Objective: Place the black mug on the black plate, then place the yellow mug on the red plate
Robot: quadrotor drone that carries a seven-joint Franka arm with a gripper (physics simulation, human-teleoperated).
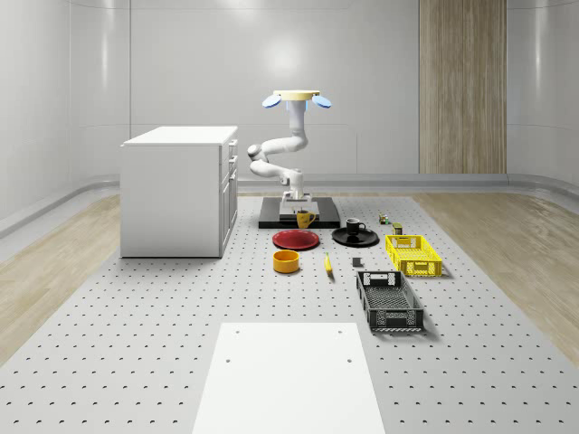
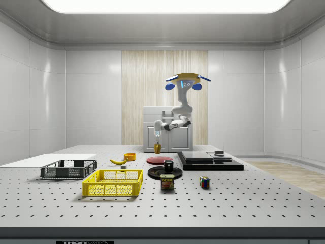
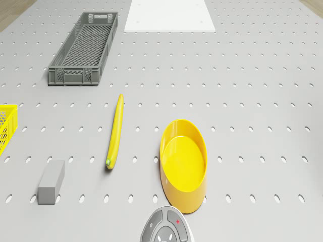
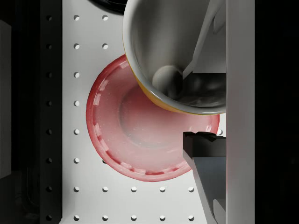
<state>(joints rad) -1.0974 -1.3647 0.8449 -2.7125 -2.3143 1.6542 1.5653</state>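
The hovering drone's gripper (image 4: 205, 105) is pinching the yellow mug's (image 1: 306, 218) rim above the red plate (image 1: 296, 240), lining up its drop, the black mug (image 1: 354, 226) nearby.

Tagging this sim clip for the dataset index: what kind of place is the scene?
Probably a simulated robotics lab or test cell, not a home: a large perforated table like an optical breadboard, bare rounded wall panels, and tabletop props, such as mesh crates and a red plate, laid out under the hovering drone.
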